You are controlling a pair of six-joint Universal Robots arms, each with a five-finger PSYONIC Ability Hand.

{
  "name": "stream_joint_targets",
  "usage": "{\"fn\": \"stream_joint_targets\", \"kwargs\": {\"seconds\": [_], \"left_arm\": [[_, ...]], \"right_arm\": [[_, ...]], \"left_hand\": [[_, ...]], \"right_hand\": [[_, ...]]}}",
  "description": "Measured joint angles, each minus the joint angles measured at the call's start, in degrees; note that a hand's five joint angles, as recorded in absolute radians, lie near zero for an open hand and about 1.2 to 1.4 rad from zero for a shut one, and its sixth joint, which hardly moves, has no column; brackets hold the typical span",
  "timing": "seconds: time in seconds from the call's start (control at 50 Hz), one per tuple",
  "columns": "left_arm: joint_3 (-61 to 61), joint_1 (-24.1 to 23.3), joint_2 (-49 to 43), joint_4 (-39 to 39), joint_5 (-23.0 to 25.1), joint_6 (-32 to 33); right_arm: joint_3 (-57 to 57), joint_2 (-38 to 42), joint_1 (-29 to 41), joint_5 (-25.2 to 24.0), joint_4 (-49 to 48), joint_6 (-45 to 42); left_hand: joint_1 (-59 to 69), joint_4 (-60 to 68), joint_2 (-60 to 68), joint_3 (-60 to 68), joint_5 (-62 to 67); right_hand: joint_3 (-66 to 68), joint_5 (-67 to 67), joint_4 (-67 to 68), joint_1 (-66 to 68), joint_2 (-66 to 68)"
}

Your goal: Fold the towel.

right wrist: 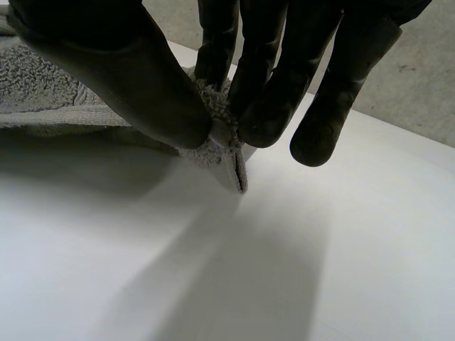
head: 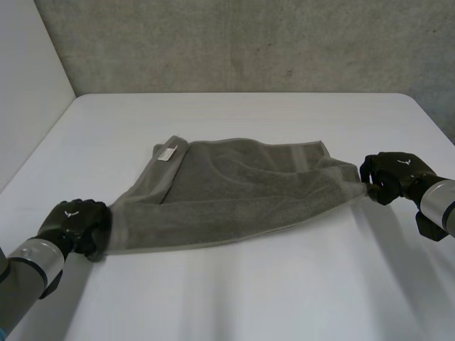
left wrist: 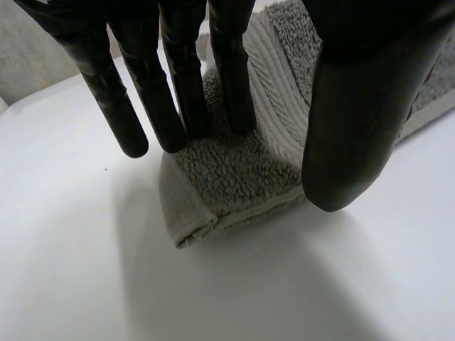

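Both hands sit at opposite ends of one grey towel [head: 234, 195], which spans the white table [head: 249, 305] between them. The left hand [head: 71, 222] is on the towel's near corner. In its wrist view its straight fingers [left wrist: 181, 99] press their tips onto the pile of that corner, which lies flat on the table under them. The thumb [left wrist: 355, 128] stands apart, its tip by the hemmed edge, so nothing is pinched there. The right hand [head: 394, 172] has the opposite corner at its fingertips, squeezed between thumb [right wrist: 142, 78] and fingers [right wrist: 266, 99]. A small tip of cloth sticks out below the pinch, close over the table.

The towel's long axis runs from the left hand to the right hand, slanting away from the robot as it nears the right hand. The cloth narrows into the right hand's pinch, with creases fanning out from it. Beyond the left hand, at the towel's far corner on that side, a flat strip carries a white label [head: 168, 153]. The towel is looped terry, dull grey, with a smoother ribbed band along the hem just beside the left hand's fingers.
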Motion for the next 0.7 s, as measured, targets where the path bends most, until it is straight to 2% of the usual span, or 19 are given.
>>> {"fn": "stream_joint_targets", "kwargs": {"seconds": [0.22, 0.48, 0.56, 0.6, 0.7], "left_arm": [[1.6, 0.0, -3.9, 0.9, -0.2, 4.4], [3.7, -0.1, -6.1, 1.7, -0.3, 4.6], [4.1, -0.1, -6.2, 1.7, -0.3, 4.6], [4.2, -0.1, -6.2, 1.6, -0.2, 4.6], [4.3, -0.2, -6.1, 1.6, -0.1, 4.5]], "right_arm": [[-0.1, 0.0, 0.0, 0.0, -0.2, 0.0], [-0.2, 0.3, -0.1, 0.0, -0.3, 0.0], [-0.2, 0.3, -0.1, 0.0, -0.3, 0.0], [-0.2, 0.3, -0.1, 0.0, -0.3, 0.0], [-0.2, 0.3, -0.1, 0.0, -0.3, 0.0]], "left_hand": [[-1.3, -1.1, -1.5, -1.5, -1.6], [-1.1, -1.1, -1.3, -1.4, -1.5], [5.3, 5.2, 5.6, 5.1, 1.5], [14.3, 14.9, 15.0, 14.4, 8.5], [25.7, 26.5, 26.5, 26.1, 17.8]], "right_hand": [[0.0, 0.0, 0.0, 0.0, 0.0], [0.0, 0.0, 0.0, 0.0, 0.0], [0.0, 0.0, 0.0, 0.0, 0.0], [0.0, 0.0, 0.0, 0.0, 0.0], [0.0, 0.0, 0.0, 0.0, 0.0]]}}
